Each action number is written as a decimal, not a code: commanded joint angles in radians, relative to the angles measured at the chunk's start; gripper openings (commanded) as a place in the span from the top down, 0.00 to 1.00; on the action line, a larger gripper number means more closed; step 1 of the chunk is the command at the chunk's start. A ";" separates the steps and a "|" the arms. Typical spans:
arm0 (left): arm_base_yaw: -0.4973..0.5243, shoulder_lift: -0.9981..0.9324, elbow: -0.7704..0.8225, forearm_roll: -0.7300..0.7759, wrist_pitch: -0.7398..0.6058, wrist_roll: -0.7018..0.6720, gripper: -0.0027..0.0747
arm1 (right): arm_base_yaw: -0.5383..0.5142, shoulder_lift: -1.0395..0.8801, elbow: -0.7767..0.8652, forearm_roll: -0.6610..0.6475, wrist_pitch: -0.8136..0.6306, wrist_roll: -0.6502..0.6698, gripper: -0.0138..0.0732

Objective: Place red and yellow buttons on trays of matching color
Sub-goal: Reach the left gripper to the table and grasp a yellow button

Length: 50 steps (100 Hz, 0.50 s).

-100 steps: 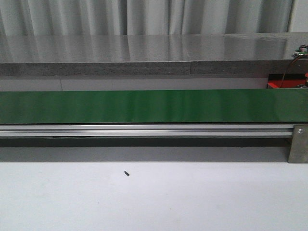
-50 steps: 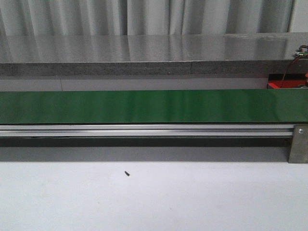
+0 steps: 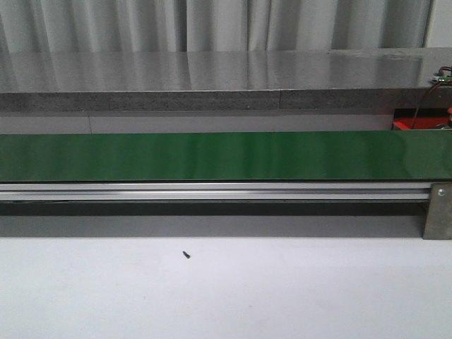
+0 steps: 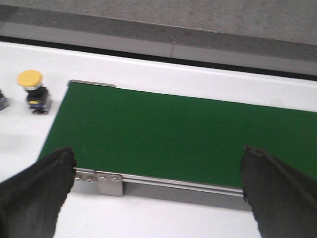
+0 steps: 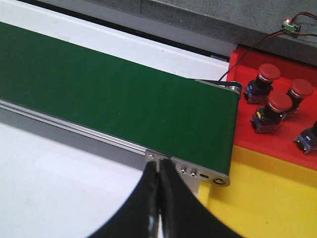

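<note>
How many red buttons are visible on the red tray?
3 with red caps showing, clustered on the red tray. A fourth body at the frame edge shows no cap; others may lie outside the view.

Green belt (image 3: 212,156) bare (full length); red buttons (image 5: 277,101) crowd red tray (image 5: 277,144).

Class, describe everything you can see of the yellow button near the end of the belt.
The yellow button shows only in the left wrist view. It has a round, domed yellow cap on a silvery collar, above a dark, blocky body with a small yellow mark on its side. It stands upright on the white table, just off the end of the green belt, apart from it. Nothing grips it. The view is slightly blurred.
</note>
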 commanded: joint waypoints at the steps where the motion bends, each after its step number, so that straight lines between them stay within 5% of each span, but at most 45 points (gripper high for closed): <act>1: 0.096 0.063 -0.107 0.031 0.010 -0.035 0.14 | -0.002 0.000 -0.024 0.021 -0.071 0.002 0.95; 50: 0.407 0.604 -0.516 0.137 0.100 -0.082 0.14 | -0.002 0.000 -0.024 0.021 -0.071 0.002 0.95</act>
